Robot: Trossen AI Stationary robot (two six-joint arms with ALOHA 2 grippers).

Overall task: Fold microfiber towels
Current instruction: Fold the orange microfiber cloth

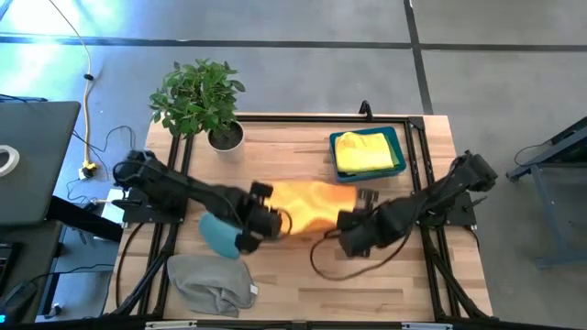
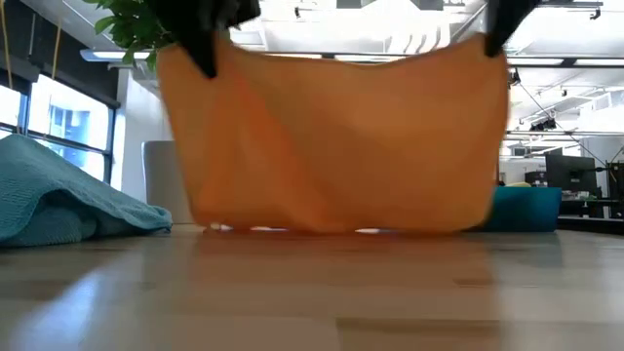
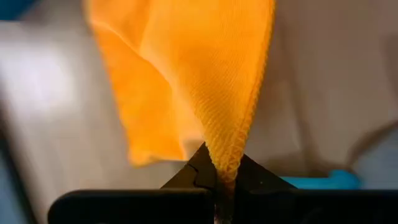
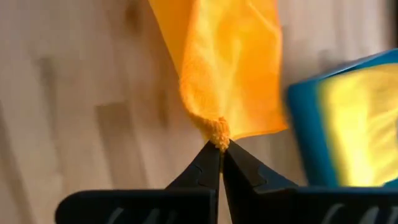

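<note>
An orange microfiber towel (image 1: 307,203) hangs spread between my two grippers over the middle of the table. In the low view it is a wide sheet (image 2: 336,136) whose lower edge (image 2: 341,229) reaches down to the table top. My left gripper (image 3: 219,169) is shut on its upper left corner and my right gripper (image 4: 221,149) on its upper right corner. A light blue towel (image 1: 220,236) lies bunched under the left arm. A grey towel (image 1: 213,282) lies crumpled near the front left edge. A yellow towel (image 1: 365,151) lies in the blue bin (image 1: 400,147). My left gripper pinches a corner of the orange towel (image 3: 227,158) between its two fingertips, coming steeply from above. The cloth fans out and hangs below the fingers. My right gripper pinches the other upper corner (image 4: 219,132), bunched into a small tuft, also steeply from above. The towel's top edge (image 2: 341,57) sags slightly between the two holds.
A potted plant (image 1: 200,96) stands at the far left of the table. The blue bin sits at the far right. Bare wood (image 1: 367,284) lies toward the near edge, to the right of the grey towel. A black cable (image 1: 321,261) loops below the right arm.
</note>
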